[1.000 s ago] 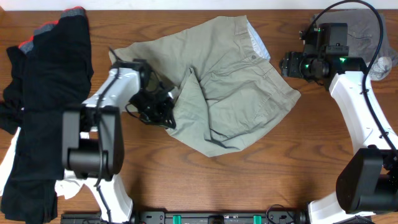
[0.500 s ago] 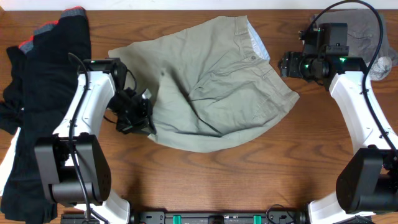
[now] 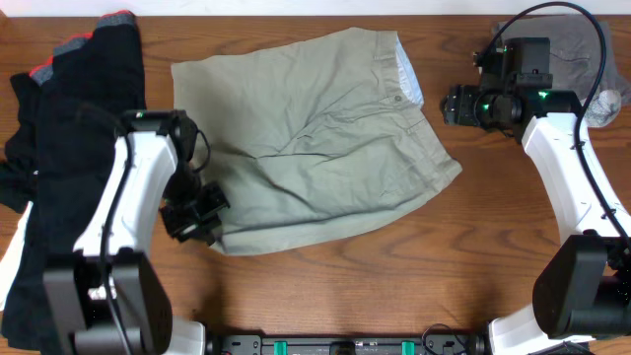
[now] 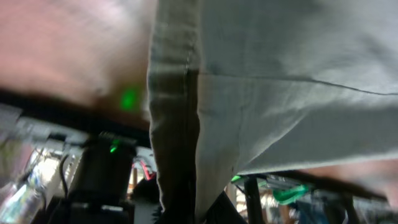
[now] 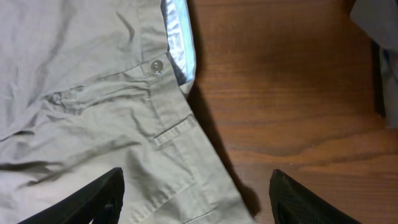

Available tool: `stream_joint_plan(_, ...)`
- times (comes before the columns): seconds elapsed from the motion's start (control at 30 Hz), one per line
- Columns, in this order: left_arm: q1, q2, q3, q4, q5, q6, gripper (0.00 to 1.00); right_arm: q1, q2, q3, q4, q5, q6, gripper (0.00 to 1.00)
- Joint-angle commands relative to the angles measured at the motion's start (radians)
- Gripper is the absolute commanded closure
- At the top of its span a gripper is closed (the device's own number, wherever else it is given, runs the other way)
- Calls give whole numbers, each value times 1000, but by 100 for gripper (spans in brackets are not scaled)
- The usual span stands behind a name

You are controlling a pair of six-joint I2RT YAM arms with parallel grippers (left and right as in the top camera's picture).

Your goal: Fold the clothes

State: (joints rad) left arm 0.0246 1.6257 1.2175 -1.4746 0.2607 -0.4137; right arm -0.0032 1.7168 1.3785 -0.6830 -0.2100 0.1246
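while the left gripper [image 3: 202,221] pinches the seven o'clock hem corner of the khaki shorts [image 3: 315,128] lying mid-table, presumably to draw the cloth flat, the right gripper [image 5: 194,199] hovers spread over their three o'clock edge, near the button [image 5: 157,65]; black garments [image 3: 79,118] lie heaped at nine o'clock.

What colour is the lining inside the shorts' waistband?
Pale blue. The khaki shorts show their waistband lining best in the right wrist view, beside the button.
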Motion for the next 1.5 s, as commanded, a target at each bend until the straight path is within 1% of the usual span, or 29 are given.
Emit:
stream_joint_plan(0.0,5,-86,-42,-11,-131,-210,94,1,-5,0,-3,-8,-10,27)
stream_joint_plan(0.03,5,-119,-55,-13,-159,-272,94,1,-5,0,-4,-8,-10,27)
stream_joint_plan(0.17,5,-201,-91,-11,-218,-412,94,1,-5,0,-6,-8,-10,27)
stream_joint_plan(0.2,5,-220,-101,-8,-225,-431,77,1,-5,0,-6,-8,-10,27)
stream_joint_plan(0.23,5,-236,-109,-3,-228,-441,41,1,-4,0,-6,-8,-10,27)
stream_joint_plan(0.27,5,-247,-116,3,-228,-441,2,2,-4,0,-6,-9,-10,27)
stream_joint_plan(0.37,5,-266,-124,6,-228,-441,2,8,-1,0,-1,-19,-19,27)
stream_joint_plan(0.47,5,-274,-124,38,-229,-431,2,19,18,0,19,-61,-86,24)
stream_joint_plan(0.6,24,-297,-124,165,-240,-399,2,39,85,0,79,-109,-171,20)
stream_joint_plan(0.73,66,-320,-124,328,-239,-398,2,52,176,0,162,-118,-192,20)
stream_joint_plan(0.8,76,-320,-124,414,-239,-343,2,57,225,0,205,-140,-193,22)
stream_joint_plan(0.93,76,-312,-124,533,-240,-250,2,59,302,0,273,-225,-193,26)
stream_joint_plan(1.1,76,-300,-124,591,-240,-168,2,71,349,0,282,-237,-193,26)
stream_joint_plan(1.17,76,-292,-124,599,-240,-153,2,79,364,0,282,-246,-193,27)
stream_joint_plan(1.23,76,-281,-124,602,-244,-143,2,89,378,0,283,-258,-193,29)
stream_joint_plan(1.3,76,-271,-124,602,-247,-143,2,101,385,0,284,-266,-193,35)
stream_joint_plan(1.37,76,-262,-124,604,-247,-143,2,113,388,0,286,-266,-187,59)
stream_joint_plan(1.4,76,-258,-124,606,-247,-143,2,117,389,0,286,-266,-182,63)
stream_joint_plan(1.47,76,-250,-124,609,-247,-143,2,125,395,0,283,-265,-182,65)
